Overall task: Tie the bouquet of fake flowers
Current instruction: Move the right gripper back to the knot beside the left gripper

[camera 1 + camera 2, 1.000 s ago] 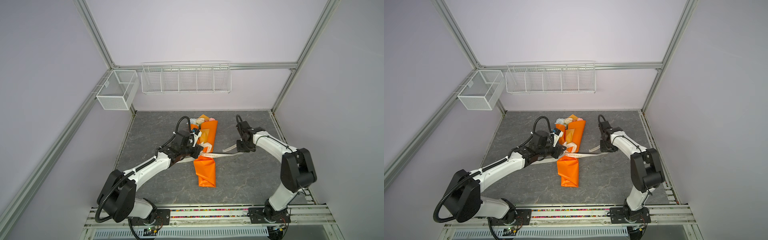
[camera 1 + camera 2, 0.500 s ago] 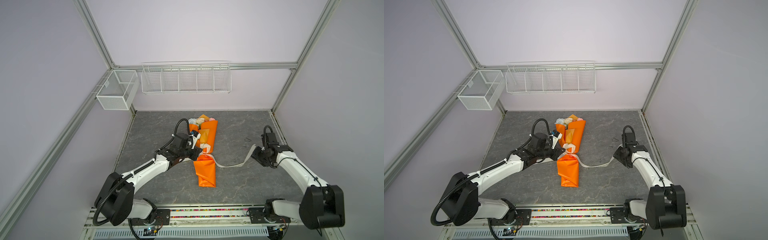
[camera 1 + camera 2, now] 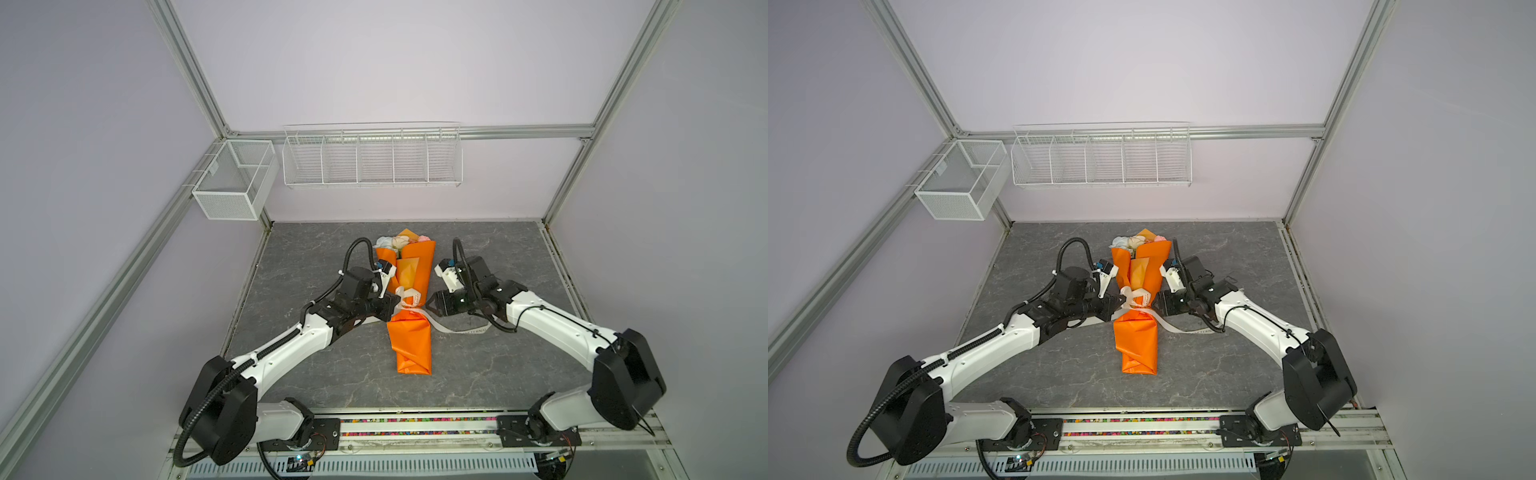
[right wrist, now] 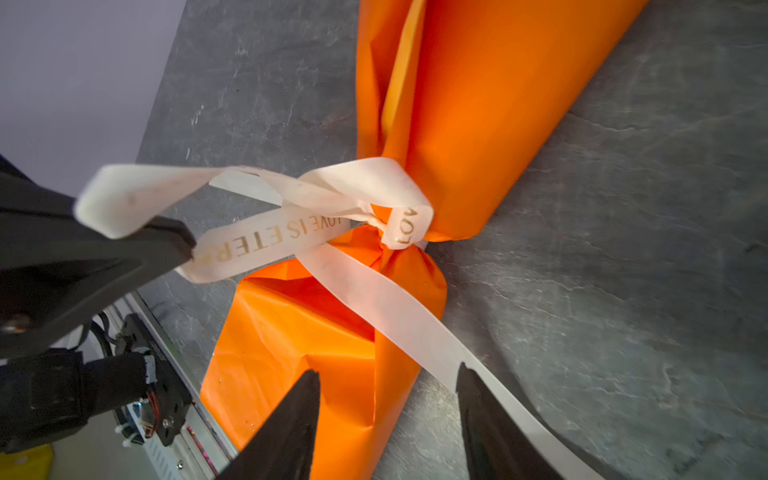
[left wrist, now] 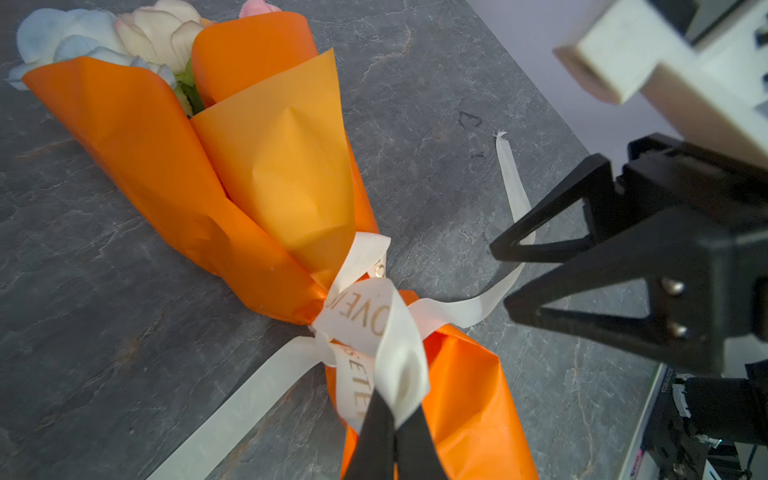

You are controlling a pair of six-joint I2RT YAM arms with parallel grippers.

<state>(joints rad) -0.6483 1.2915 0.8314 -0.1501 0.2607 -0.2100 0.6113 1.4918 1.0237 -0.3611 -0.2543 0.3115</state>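
Already the orange-wrapped bouquet [image 3: 417, 266] lies in the middle of the table [image 3: 498, 257], with its flower heads toward the far wall and its folded stem end toward the near edge. A cream ribbon [image 5: 365, 316] with gold lettering goes around its narrow waist and is cinched there into a knot [image 4: 376, 220], so the binding itself looks done.

What seems left is the bow. The left gripper [image 5: 394, 419], at the left side of the waist, has its jaws pressed together on a loop [image 4: 124, 195] of the ribbon drawn out from the knot. The right gripper [image 4: 388, 378] sits just beside the waist on the right, jaws spread and holding nothing. A loose ribbon tail [image 3: 461, 330] runs beneath it along the table toward the near right. I judge that a second loop or a final tightening remains, and that tail would have to be picked up first.

A wire rack [image 3: 372, 158] hangs on the far wall and a small wire basket [image 3: 230, 183] on the left wall, both well apart from the work. The only crowding is the two grippers close together at the knot.
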